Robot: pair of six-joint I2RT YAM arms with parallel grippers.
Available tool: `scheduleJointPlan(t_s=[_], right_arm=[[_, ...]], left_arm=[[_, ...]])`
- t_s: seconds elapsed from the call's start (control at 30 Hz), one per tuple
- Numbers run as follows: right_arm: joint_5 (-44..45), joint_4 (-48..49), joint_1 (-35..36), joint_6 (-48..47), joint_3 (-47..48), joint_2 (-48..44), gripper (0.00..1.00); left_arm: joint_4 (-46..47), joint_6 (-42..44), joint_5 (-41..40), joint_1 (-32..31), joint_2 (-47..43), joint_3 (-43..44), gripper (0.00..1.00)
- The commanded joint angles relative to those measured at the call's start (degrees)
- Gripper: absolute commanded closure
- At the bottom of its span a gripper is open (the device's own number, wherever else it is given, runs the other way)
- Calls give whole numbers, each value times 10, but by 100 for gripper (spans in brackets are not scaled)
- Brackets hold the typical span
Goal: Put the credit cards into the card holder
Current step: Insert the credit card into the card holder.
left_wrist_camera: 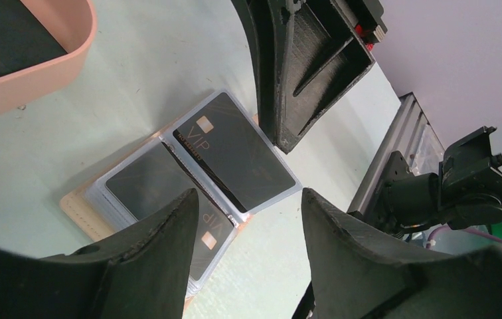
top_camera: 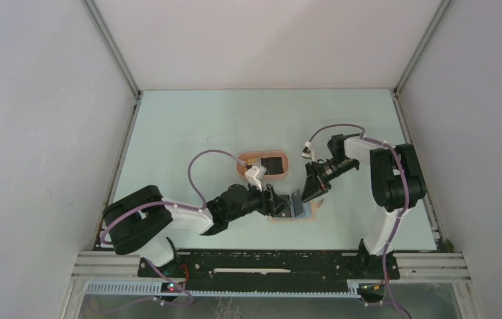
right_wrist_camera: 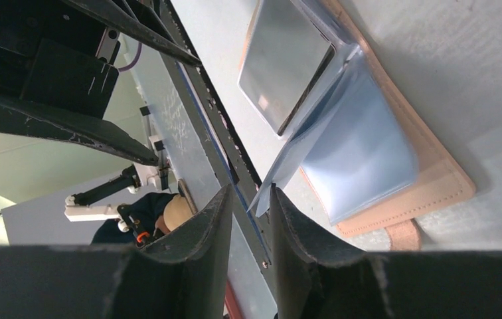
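Note:
The tan card holder point(top_camera: 278, 218) lies open on the table, its clear sleeves fanned out. In the left wrist view its tan edge point(left_wrist_camera: 79, 209) shows, and black VIP credit cards point(left_wrist_camera: 232, 149) sit in the sleeves. My left gripper point(left_wrist_camera: 248, 196) is open and empty just above them. My right gripper point(right_wrist_camera: 248, 193) hovers at the holder point(right_wrist_camera: 427, 186), jaws a narrow gap apart. The corner of a raised clear sleeve point(right_wrist_camera: 281, 166) lies between them, against one finger. A pale blue leaf point(right_wrist_camera: 361, 153) lies flat on the holder. The grippers point(top_camera: 283, 203) point(top_camera: 309, 193) face each other.
A salmon-pink oval tray point(top_camera: 242, 166) stands just behind the holder with black cards point(top_camera: 273, 164) in it. Its rim point(left_wrist_camera: 49, 63) is at the upper left of the left wrist view. The right gripper's body point(left_wrist_camera: 308, 66) hangs close over the holder. Walls enclose the table.

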Motion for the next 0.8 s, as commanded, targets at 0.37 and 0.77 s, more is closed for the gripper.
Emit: scheduleJointPlan(t_s=[0.37, 0.77], right_arm=[[-30, -21, 14, -18, 22, 26, 76], [-38, -38, 28, -38, 33, 46, 81]], left_arm=[[-16, -22, 30, 10, 28, 62, 41], [-91, -24, 40, 10, 50, 108, 36]])
